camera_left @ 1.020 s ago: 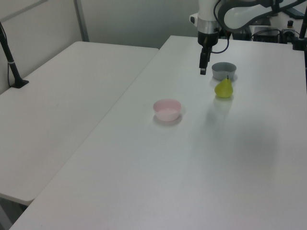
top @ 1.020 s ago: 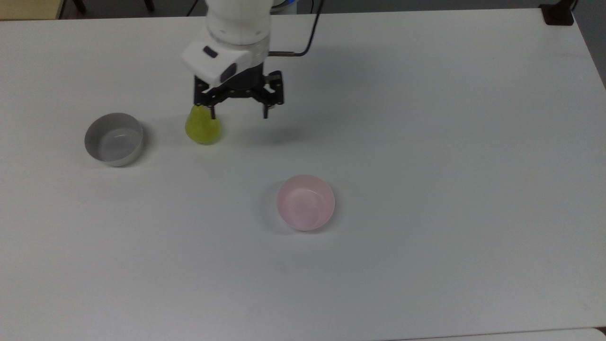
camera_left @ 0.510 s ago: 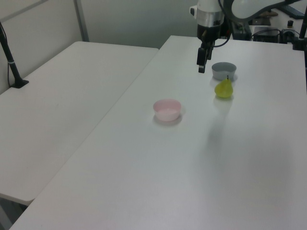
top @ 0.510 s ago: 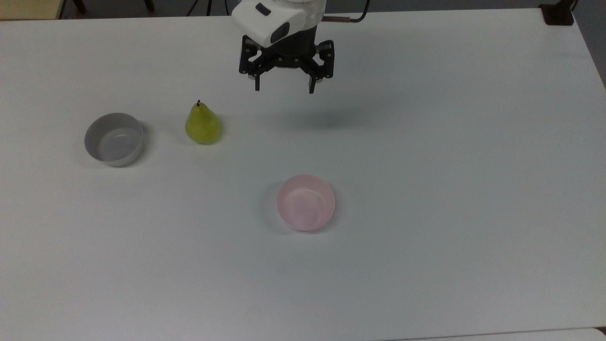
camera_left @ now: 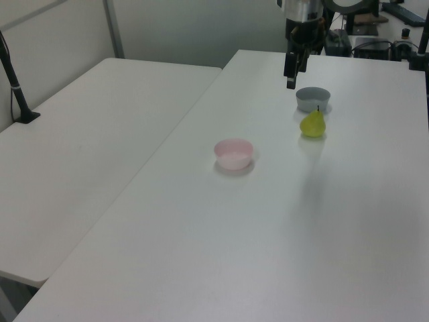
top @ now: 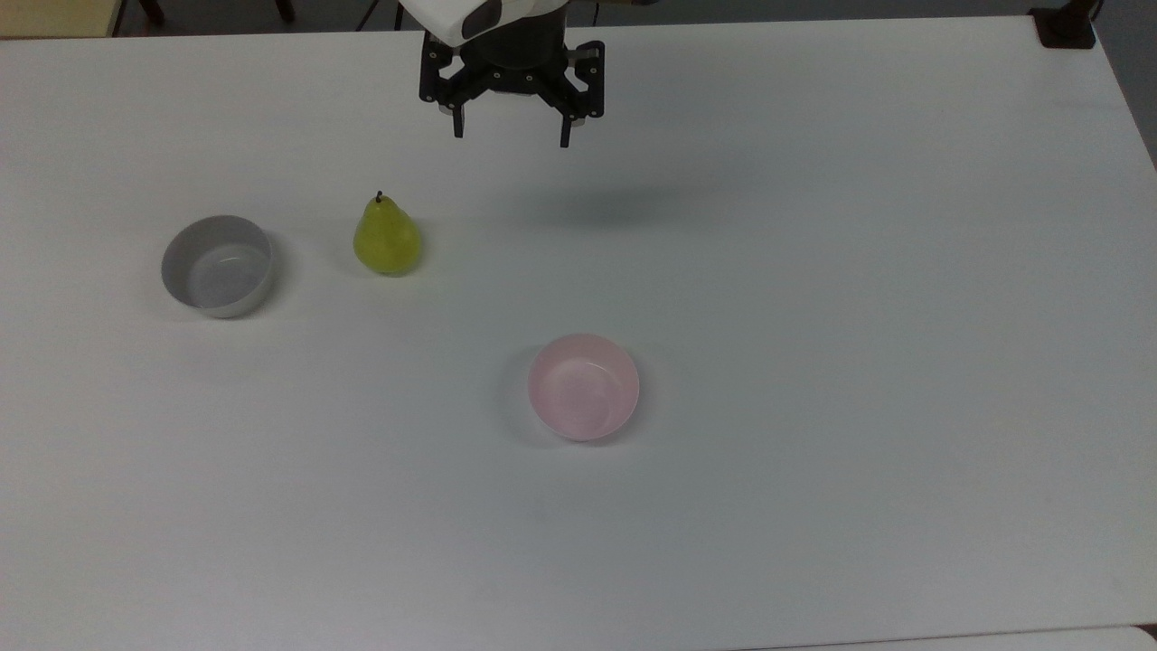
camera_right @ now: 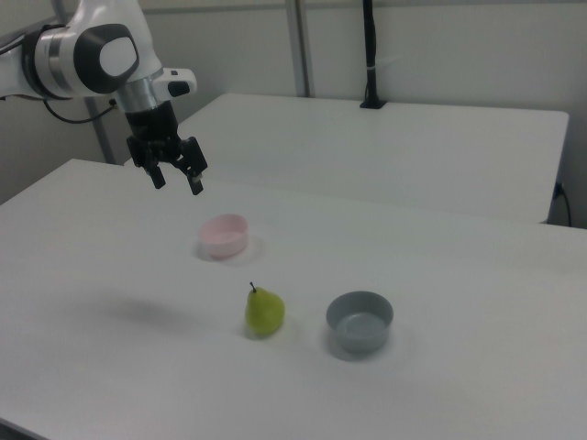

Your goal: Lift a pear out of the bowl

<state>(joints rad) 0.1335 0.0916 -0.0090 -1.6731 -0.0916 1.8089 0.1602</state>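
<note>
White tabletop (top: 813,271) fills most of the top view, and a second white table (camera_left: 100,121) stands beside it in the left view. 2 bowls sit on the big table. The pink bowl (top: 584,386) has nothing in it, and its shiny inside is bare. The grey bowl (top: 217,265) has nothing in it too. The pear (top: 386,237) is not in a bowl. It stands upright on the table with its stem up, near the grey bowl and well apart from the pink bowl. In the right view the pear (camera_right: 264,312) stands between the 2 bowls. The gripper (top: 509,136) hangs high over the table, away from the pear, with its 2 fingers spread wide and nothing between them. In the top view the arm above the gripper is cut off by the top edge.
</note>
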